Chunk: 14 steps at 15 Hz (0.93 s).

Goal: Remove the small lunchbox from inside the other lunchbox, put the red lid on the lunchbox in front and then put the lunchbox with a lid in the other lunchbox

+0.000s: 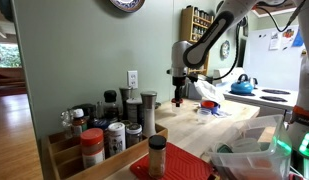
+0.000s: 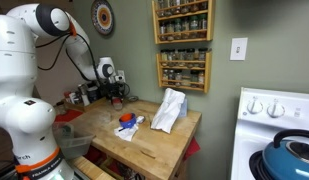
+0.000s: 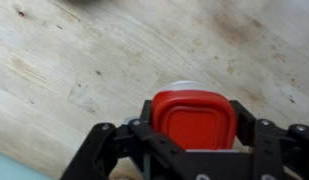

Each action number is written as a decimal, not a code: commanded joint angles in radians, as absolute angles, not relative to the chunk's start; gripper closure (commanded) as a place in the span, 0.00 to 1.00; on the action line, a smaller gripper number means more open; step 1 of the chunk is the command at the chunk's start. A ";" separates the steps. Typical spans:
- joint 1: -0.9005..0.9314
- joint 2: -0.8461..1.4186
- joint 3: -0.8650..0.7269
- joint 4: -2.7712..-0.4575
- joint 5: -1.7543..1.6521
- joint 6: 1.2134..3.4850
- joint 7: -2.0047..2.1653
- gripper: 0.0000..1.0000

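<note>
In the wrist view my gripper (image 3: pixel 194 125) is shut on the red lid (image 3: pixel 192 118), with a finger against each side. A sliver of the small lunchbox's cream-white rim (image 3: pixel 184 85) shows just beyond the lid. I cannot tell whether the lid sits on it. Bare wooden tabletop lies underneath. In both exterior views the gripper (image 1: pixel 177 99) (image 2: pixel 116 98) hangs a little above the wooden table, pointing down. The other lunchbox, the blue bowl-like one, shows on the table in both exterior views.
A wooden rack of spice jars (image 1: pixel 104 135) stands in the foreground. A blue kettle (image 1: pixel 243 85) (image 2: pixel 291 157) sits on the stove. A white cloth (image 2: pixel 169 110) and a blue-white item (image 2: pixel 127 123) lie on the wooden table (image 2: pixel 154 145). Spice shelves (image 2: pixel 182 45) hang on the wall.
</note>
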State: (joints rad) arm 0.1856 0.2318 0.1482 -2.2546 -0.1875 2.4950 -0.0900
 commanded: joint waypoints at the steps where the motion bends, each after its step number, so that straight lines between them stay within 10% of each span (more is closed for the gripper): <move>1: 0.190 0.046 0.163 -2.385 -0.174 2.411 -0.065 0.50; 14: 0.201 -0.294 0.162 -2.642 0.088 2.201 0.033 0.50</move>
